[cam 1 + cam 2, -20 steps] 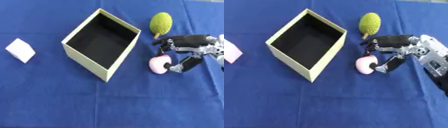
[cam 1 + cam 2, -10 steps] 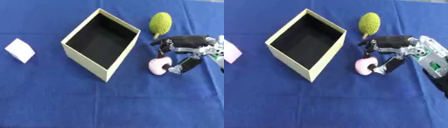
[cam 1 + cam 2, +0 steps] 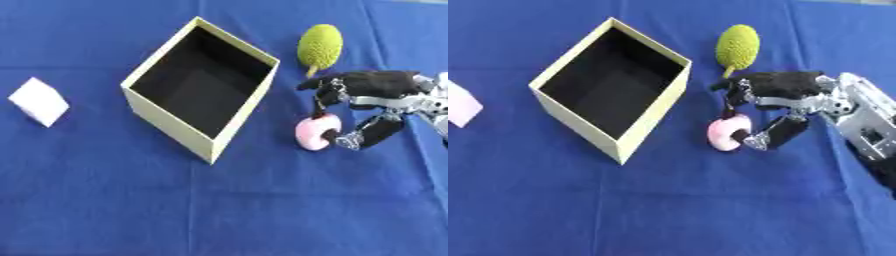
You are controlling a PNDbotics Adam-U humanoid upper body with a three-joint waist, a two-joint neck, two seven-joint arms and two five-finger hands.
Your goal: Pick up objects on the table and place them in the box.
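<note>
A small pink rounded object (image 3: 312, 133) lies on the blue cloth just right of the cream box (image 3: 202, 88), whose inside is dark and empty. My right hand (image 3: 372, 95) comes in from the right and its curled fingers and thumb close round the pink object from above and from the right. A green spiky fruit (image 3: 319, 46) lies beyond the hand, near the box's far right corner. A white cube (image 3: 38, 101) sits far to the left. My left hand shows in no view.
The blue cloth (image 3: 219, 210) covers the whole table, with open room in front of the box and hand. The box stands turned at an angle, one corner pointing toward me.
The thumb and fingers have drawn in closer round the pink object, which has hardly moved. The box, fruit and cube stay where they were.
</note>
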